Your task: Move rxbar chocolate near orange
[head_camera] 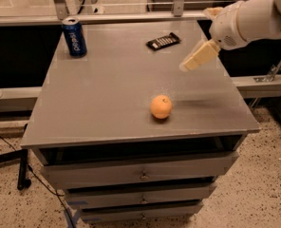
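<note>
The rxbar chocolate (163, 41), a flat black wrapper with white lettering, lies near the far edge of the grey cabinet top (107, 94). The orange (161, 107) sits near the front, right of centre. My gripper (196, 57) hangs above the right side of the top, reaching in from the upper right. It is a little right of and nearer than the bar, apart from it, and up and right of the orange. It holds nothing.
A blue soda can (74, 37) stands upright at the far left corner. The cabinet has several drawers (143, 173) below. A metal rail (107, 18) and glass panel run behind the far edge. Speckled floor surrounds it.
</note>
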Controlling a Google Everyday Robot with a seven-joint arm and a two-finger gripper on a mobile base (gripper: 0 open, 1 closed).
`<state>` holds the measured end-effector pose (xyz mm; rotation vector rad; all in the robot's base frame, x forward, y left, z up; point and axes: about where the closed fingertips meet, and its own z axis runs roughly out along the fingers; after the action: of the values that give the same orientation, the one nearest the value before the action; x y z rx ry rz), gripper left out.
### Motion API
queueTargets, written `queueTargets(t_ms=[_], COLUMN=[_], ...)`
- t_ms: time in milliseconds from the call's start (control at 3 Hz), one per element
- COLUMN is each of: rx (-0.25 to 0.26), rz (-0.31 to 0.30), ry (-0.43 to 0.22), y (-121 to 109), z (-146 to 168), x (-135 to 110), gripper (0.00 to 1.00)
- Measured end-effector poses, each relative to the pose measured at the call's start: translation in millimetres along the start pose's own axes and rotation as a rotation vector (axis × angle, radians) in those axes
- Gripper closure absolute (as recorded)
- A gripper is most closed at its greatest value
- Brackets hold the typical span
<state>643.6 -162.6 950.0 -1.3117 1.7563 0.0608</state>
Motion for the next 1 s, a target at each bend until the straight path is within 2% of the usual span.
queueTargets(t_ms=[333,1000], rx=[-0.013,-0.008], rz=[0.054,0.079], ry=[-0.066,-0.095], y=[-21.9,-29.8], z=[29.5,28.6], x=[0.8,4.8], gripper=[0.00,0.00])
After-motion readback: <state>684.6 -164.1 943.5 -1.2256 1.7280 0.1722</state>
